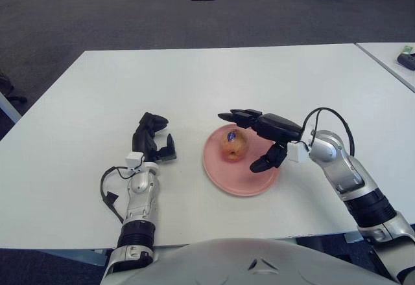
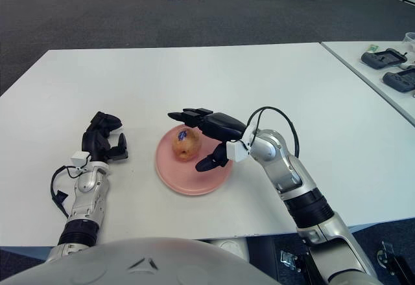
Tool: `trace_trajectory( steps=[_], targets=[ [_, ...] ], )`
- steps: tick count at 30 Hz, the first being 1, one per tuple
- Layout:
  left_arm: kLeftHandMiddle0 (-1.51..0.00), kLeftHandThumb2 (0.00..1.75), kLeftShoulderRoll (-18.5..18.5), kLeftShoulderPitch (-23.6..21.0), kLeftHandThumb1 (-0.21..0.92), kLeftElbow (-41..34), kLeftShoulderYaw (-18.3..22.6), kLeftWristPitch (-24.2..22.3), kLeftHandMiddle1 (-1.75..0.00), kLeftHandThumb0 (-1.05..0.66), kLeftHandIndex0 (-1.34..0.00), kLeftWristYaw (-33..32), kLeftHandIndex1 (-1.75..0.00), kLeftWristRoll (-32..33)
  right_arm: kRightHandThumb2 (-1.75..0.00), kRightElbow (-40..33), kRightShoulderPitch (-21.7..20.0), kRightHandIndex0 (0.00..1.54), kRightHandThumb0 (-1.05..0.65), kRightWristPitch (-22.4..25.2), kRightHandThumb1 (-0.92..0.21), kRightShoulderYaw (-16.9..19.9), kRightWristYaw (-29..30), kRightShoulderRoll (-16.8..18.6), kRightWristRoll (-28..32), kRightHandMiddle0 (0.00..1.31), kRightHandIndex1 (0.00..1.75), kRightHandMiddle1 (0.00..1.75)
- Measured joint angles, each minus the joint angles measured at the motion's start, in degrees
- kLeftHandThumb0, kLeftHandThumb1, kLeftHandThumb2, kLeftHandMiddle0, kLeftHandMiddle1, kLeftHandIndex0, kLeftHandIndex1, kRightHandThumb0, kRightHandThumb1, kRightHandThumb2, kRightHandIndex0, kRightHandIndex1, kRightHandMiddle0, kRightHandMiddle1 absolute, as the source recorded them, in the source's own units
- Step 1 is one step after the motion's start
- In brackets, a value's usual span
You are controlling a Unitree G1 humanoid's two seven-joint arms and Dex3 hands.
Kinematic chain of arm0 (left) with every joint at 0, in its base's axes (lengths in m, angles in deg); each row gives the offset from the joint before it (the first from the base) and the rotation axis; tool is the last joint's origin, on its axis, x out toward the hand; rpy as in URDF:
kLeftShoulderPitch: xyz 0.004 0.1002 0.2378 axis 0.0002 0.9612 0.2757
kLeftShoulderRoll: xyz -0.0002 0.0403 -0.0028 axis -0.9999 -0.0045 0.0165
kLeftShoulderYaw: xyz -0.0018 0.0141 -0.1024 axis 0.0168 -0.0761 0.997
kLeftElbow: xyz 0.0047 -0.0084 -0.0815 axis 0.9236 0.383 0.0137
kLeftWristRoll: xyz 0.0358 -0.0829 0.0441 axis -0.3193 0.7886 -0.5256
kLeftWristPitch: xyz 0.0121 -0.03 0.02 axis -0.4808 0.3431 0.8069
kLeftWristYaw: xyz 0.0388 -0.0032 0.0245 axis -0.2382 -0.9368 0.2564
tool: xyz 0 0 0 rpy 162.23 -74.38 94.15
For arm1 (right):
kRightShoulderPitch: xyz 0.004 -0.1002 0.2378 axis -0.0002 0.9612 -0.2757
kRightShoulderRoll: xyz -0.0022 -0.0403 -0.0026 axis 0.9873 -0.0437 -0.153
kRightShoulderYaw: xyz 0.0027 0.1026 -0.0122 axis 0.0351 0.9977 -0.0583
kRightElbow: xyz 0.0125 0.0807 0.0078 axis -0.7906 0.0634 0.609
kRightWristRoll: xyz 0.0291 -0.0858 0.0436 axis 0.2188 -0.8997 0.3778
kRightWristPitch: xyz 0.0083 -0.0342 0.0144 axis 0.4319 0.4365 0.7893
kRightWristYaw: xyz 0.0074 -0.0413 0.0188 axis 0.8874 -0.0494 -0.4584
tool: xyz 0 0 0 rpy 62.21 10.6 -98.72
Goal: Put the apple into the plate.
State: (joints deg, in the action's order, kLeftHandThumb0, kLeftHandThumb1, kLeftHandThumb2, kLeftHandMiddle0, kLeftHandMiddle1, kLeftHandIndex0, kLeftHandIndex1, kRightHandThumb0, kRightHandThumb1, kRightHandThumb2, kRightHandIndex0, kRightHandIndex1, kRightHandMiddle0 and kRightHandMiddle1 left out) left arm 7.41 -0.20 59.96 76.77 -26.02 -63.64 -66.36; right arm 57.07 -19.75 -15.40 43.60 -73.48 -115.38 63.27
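On the counter (image 1: 214,78) the plate (image 1: 224,180) already carries the apple (image 1: 234,144), upright near its middle, with the right hand (image 1: 254,136) spread wide around it, gripping nothing, so the grasp is still to be done and closing comes next, while the left hand (image 1: 155,139) idles left of the plate

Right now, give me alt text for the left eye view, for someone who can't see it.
An apple sits on a pink plate on a white table, with the robot's right hand open around it, fingers spread and not gripping. The left hand shows left of the plate, holding nothing.
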Motion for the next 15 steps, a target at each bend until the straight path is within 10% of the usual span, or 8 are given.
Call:
trace_trajectory(
  steps=[11, 15],
  targets=[
    [-0.84, 1.68, -0.1, 0.0, 0.01, 0.1, 0.0, 0.1, -1.75, -0.01, -0.60, 0.2, -1.75, 0.1, -0.74, -1.2, 1.4, 0.00, -0.96, 2.2, -0.78, 2.8, 4.0, 3.2, 2.3, 0.00, 0.07, 0.10],
    [-0.84, 1.67, -0.1, 0.0, 0.02, 0.0, 0.0, -0.1, -1.75, -0.01, -0.60, 0.2, -1.75, 0.1, -0.79, -0.6, 3.2, 0.00, -0.85, 2.2, -0.83, 5.8, 12.3, 8.2, 2.7, 0.00, 0.63, 0.81]
  ],
)
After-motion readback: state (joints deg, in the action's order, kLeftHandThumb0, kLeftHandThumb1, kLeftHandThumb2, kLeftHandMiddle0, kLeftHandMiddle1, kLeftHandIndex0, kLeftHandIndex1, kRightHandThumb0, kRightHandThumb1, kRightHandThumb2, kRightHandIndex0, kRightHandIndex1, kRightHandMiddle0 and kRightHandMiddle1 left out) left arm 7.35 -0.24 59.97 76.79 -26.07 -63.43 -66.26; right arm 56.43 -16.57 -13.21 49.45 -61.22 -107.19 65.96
